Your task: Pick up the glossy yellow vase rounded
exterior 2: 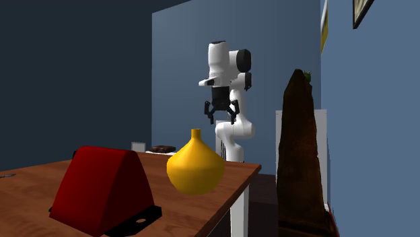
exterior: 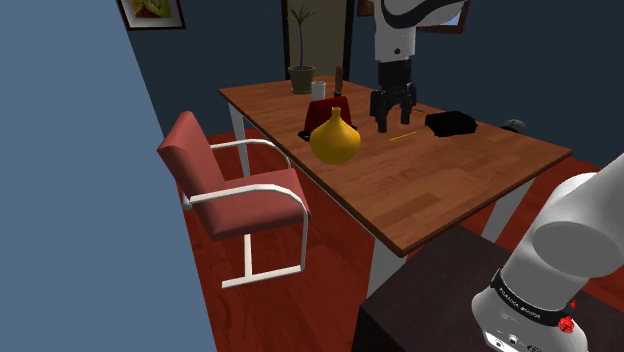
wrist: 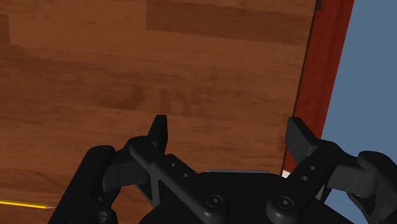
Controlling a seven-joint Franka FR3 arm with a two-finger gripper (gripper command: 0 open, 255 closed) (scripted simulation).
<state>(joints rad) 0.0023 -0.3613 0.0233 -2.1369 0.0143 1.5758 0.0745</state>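
Note:
The glossy yellow vase point(exterior: 335, 138) point(exterior 2: 195, 168), round-bodied with a narrow neck, stands upright on the wooden table point(exterior: 430, 185) near the edge that faces the chair. My black gripper point(exterior: 392, 118) point(exterior 2: 221, 116) hangs above the table, to the right of the vase in the shoulder view and well clear of it. In the wrist view the gripper point(wrist: 229, 137) is open, its fingers point(wrist: 159, 130) apart over bare wood with nothing between them.
A dark red wedge-shaped object point(exterior: 323, 112) point(exterior 2: 101, 188) sits just behind the vase. A thin yellow pencil point(exterior: 402, 134) point(wrist: 22, 205) and a black object point(exterior: 450, 122) lie near the gripper. A potted plant point(exterior: 301, 70) and white cup point(exterior: 318, 90) stand at the far end. A red chair point(exterior: 235, 190) faces the table.

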